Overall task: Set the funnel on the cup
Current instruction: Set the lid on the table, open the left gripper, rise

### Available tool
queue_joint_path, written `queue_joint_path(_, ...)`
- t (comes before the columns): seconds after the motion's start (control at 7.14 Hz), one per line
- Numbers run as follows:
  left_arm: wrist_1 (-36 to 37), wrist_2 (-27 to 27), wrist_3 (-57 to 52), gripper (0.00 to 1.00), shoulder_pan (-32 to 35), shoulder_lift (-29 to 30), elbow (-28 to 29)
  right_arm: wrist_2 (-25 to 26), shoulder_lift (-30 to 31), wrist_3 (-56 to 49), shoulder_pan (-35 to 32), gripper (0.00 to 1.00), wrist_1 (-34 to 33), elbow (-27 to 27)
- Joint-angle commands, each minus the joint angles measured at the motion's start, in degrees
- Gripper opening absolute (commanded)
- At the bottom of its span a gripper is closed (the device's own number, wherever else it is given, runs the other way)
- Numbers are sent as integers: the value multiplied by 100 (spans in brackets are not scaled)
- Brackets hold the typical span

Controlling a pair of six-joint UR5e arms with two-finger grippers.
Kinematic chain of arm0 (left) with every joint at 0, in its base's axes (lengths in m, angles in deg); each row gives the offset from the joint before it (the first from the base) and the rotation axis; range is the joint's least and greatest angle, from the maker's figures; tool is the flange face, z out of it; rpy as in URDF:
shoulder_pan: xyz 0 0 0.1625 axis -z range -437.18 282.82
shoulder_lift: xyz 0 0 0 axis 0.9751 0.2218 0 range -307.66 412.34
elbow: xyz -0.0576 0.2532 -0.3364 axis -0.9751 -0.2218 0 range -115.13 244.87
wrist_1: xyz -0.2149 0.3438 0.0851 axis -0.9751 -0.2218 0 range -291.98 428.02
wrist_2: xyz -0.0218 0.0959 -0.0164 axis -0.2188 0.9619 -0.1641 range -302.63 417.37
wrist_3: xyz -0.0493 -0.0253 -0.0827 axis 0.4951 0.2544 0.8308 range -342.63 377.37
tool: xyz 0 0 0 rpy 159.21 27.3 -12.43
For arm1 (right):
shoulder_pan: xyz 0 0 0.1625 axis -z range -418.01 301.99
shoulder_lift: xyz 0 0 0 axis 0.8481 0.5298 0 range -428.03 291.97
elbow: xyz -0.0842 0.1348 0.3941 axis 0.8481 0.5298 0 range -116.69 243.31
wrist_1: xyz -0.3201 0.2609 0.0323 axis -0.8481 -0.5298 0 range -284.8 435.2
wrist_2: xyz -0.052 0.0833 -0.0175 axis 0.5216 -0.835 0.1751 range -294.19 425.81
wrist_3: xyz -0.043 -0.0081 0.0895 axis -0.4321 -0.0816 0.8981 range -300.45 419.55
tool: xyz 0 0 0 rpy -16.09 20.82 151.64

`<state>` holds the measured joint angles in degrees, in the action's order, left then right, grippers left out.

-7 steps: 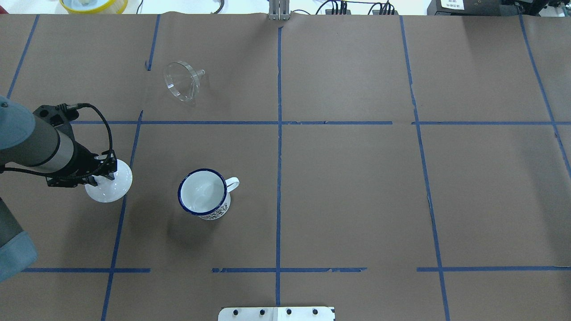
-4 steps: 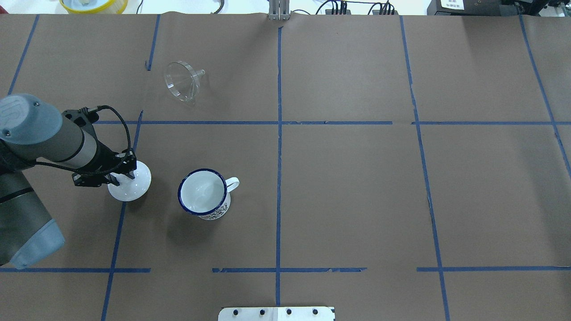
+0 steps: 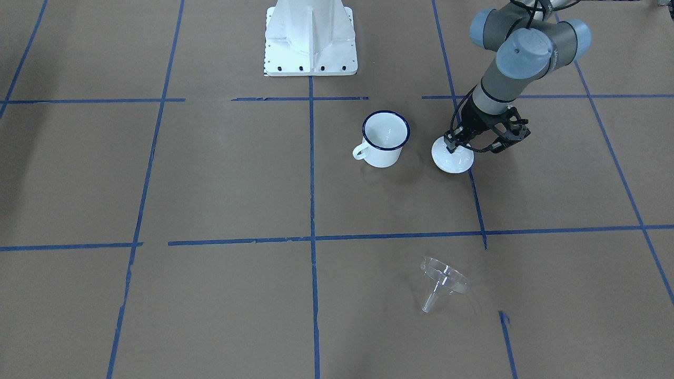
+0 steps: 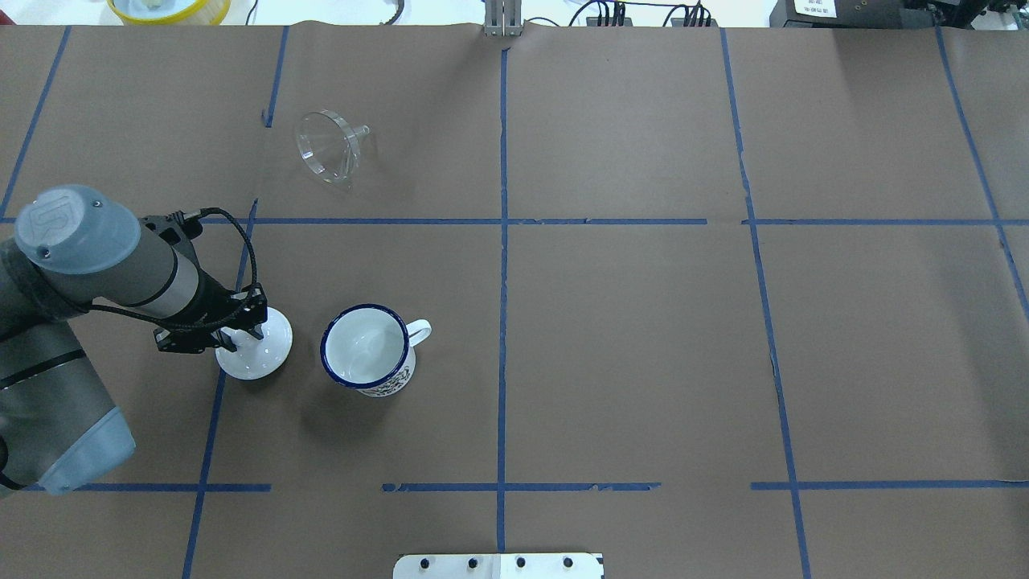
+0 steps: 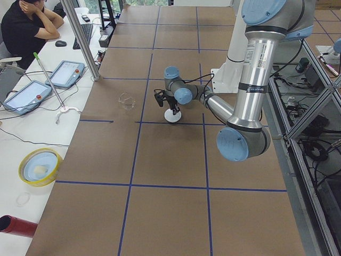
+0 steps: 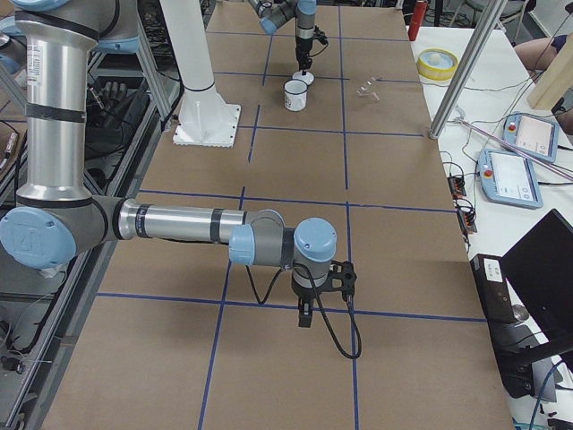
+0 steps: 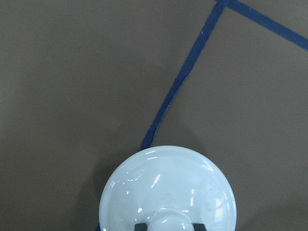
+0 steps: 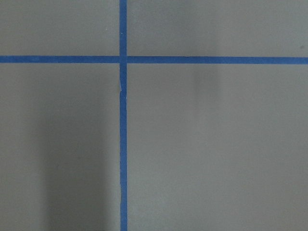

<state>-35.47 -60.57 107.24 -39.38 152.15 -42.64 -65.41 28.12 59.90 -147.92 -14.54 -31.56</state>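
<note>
Left arm is holding a white lid beside the cup while the funnel is lying well apart.

Front-facing view: the left arm is angling down, its left fingers pinching the knob of a domed lid just beside the upright, blue-rimmed cup. The clear funnel is lying tilted on the tabletop, spout pointing away from the cup. Overhead view: the funnel's wide mouth is facing the arm's side. Right side view: the right arm is stretching low, right fingers pointing down; they are wide open. Left wrist view: dark fingers are flanking the knob.
</note>
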Motion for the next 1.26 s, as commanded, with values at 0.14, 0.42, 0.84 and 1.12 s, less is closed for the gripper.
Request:
queue_joint_path(0.14, 22, 8, 57, 99, -98, -15, -51, 0, 0, 0, 0, 100, 0, 4)
queue_joint_path(0.42, 301, 16, 13, 100, 77, -76, -601, 0, 0, 0, 0, 100, 0, -4)
queue_joint_path(0.84, 726, 52, -444, 100, 1191, 895, -118, 0, 0, 0, 0, 100, 0, -4)
queue_joint_path(1.12, -521, 52, 647, 100, 1474, 1224, 587, 0, 0, 0, 0, 100, 0, -4)
